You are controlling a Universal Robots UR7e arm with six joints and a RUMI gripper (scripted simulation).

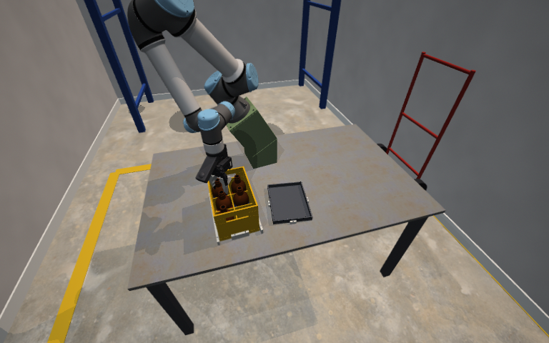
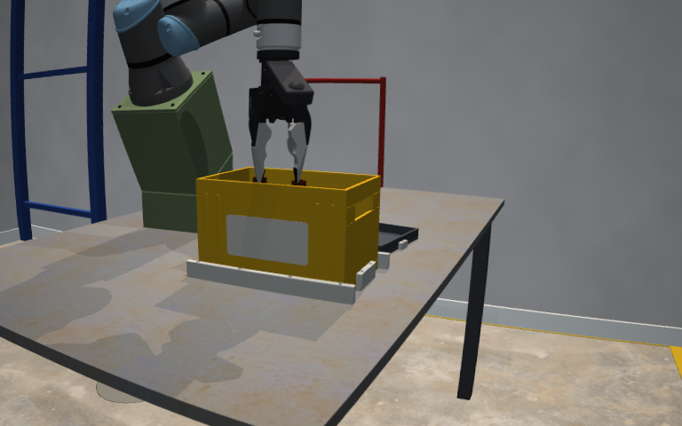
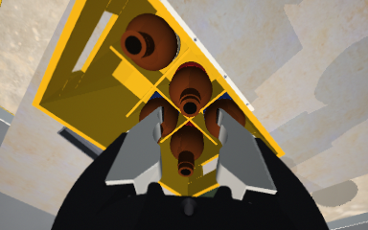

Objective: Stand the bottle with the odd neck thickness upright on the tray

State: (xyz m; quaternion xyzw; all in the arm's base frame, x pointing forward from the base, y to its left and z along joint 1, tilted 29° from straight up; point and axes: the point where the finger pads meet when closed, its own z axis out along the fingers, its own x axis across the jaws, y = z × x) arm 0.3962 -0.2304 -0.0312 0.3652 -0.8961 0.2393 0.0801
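On the surface (image 1: 348, 174) (image 2: 120, 280), neck checking appears in hand; the fingers (image 1: 220, 185) (image 2: 279, 179) stand part-open, grasping nothing, and next need careful centring over the odd bottle's neck.

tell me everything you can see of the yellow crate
The yellow crate looks like plastic, open-topped, with thin dividers making compartments and handle slots in its end walls. A plain grey panel marks one long side. It sits upright on the table, low pale strips along its foot. Five brown bottles stand inside; at least one compartment holds none.
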